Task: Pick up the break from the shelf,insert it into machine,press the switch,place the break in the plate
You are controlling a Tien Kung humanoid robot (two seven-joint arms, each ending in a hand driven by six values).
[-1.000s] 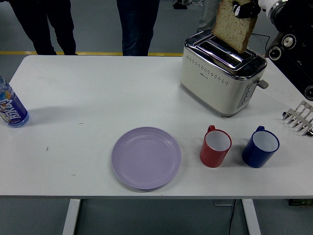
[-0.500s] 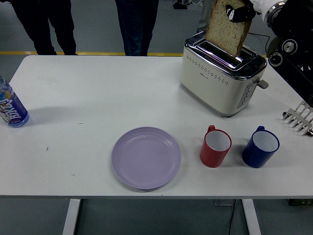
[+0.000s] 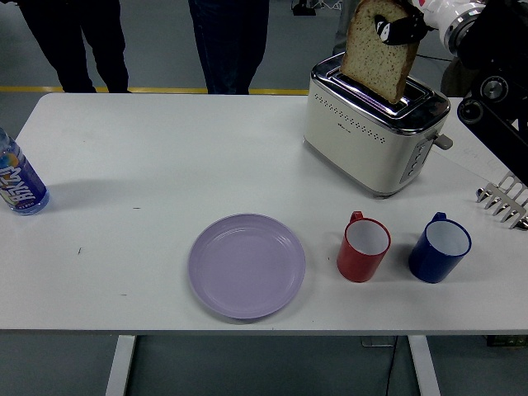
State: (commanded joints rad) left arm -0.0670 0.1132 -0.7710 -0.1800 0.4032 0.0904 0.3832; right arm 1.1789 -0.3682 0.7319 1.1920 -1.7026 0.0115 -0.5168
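I'm seeing the bread slice (image 3: 374,51) hanging upright over the toaster (image 3: 375,124), its lower edge sitting at the front slot; can't tell if it's inside the slot yet. My right hand (image 3: 402,25) is gripping the slice near its top edge, black fingers pinching it, arm coming in from the upper right corner. The toaster is sitting on the far right part of the white table (image 3: 157,157), lever on its right end. In front of it, a red mug (image 3: 364,247) and a blue mug (image 3: 440,247) are standing side by side, apart. A purple plate (image 3: 247,265) is lying left of the red mug. A metal rack (image 3: 505,198) is poking in at the right edge. A water bottle (image 3: 16,181) is standing at the far left edge. Two people's legs (image 3: 229,41) are showing beyond the table.
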